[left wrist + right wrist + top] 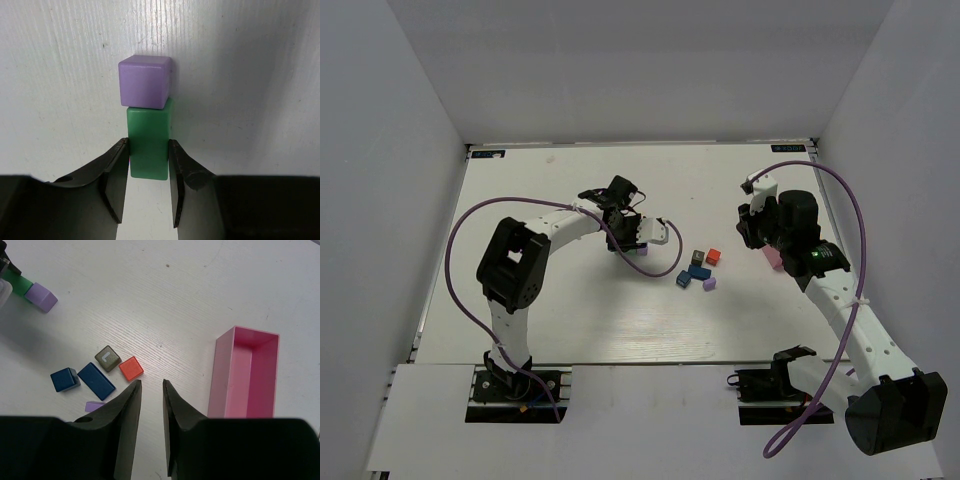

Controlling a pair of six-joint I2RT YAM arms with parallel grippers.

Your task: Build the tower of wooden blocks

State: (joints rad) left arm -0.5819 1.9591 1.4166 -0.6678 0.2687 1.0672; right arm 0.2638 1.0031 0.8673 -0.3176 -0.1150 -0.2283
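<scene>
1. Blocks not yet stacked lie nearest us on the worktop [570,320], close together: a small purple piece [94,406], a blue bar [96,381], a blue cube [64,379], a dark cube [107,358] and a red cube [131,368].
2. To their right hover the right fingers [132,400], narrowly parted and holding nothing, with the pink tray [220,385] beside them.
3. Farther left, the left fingers [120,160] clamp the green block [147,125] by its sides; its far end touches the purple cube [145,82].
4. We judge that green is being seated against purple to start the tower. Next comes a gentle release without nudging either piece, then fetching a loose block.
</scene>
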